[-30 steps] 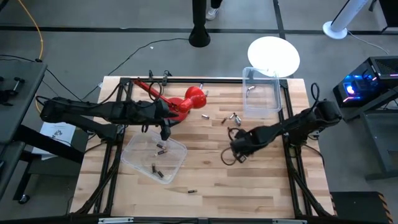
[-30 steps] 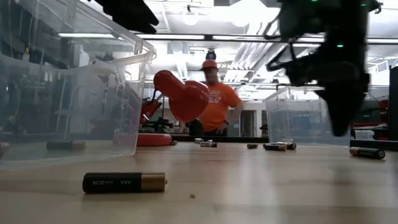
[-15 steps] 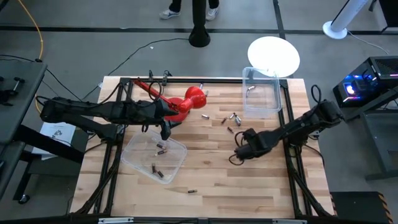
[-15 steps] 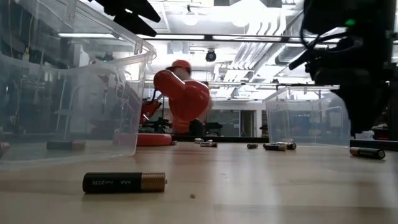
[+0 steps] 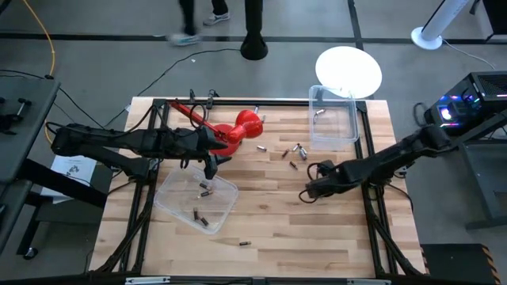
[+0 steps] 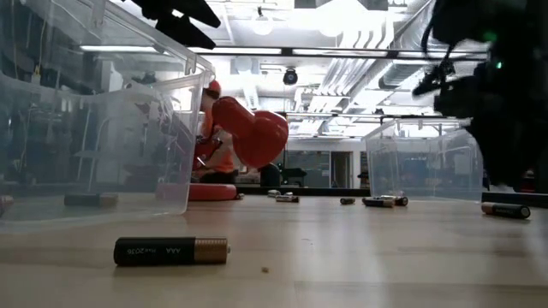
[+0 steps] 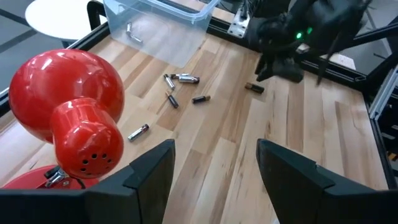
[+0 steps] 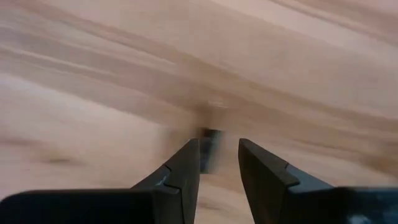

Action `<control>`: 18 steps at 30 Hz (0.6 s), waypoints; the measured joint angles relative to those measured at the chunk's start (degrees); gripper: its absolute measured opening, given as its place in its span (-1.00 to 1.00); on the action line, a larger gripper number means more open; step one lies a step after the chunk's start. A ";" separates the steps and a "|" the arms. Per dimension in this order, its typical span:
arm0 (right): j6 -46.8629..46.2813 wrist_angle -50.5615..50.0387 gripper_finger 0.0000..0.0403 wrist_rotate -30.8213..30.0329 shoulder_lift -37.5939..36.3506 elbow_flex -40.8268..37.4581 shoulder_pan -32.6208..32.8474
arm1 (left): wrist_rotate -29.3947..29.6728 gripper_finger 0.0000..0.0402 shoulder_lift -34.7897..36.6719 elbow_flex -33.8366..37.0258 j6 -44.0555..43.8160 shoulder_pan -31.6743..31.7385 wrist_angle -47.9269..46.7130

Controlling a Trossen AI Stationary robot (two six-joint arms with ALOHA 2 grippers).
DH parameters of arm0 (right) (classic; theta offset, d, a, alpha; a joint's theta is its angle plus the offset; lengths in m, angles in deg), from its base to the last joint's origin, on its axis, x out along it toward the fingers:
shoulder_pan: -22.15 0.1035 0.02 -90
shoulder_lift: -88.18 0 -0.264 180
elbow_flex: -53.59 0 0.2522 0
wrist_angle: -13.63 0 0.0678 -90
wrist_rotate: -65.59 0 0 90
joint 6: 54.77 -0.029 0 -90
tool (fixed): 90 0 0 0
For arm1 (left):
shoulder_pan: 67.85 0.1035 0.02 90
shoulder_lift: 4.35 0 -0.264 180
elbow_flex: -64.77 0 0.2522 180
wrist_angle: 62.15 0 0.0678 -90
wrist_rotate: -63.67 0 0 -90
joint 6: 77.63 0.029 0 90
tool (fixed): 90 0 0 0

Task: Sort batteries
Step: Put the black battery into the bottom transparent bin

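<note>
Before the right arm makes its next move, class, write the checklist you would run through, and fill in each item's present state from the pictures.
1. Right gripper low over bare table: ok.
2. Battery lies below the right gripper's fingers: ok.
3. That battery gripped: no; the fingers stand apart in the right wrist view.
4. Left gripper open, above the near bin: ok.
5. Far bin unobstructed: ok.
6. Loose batteries left on the table: not ok.
</note>
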 joint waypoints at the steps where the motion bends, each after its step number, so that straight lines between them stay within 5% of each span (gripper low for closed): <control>1: -0.19 2.62 -0.49 -0.90 -2.16 -0.74 0.21 | 0.02 0.10 0.00 0.00 0.01 0.00 0.00; 6: -4.68 -0.38 -0.49 -0.56 -4.69 -3.13 -0.01 | 0.04 0.10 0.02 0.00 0.01 0.02 0.00; 18: -5.43 4.80 -0.49 2.22 5.19 -3.03 -0.01 | 0.70 0.10 0.02 -0.04 -0.04 0.09 0.04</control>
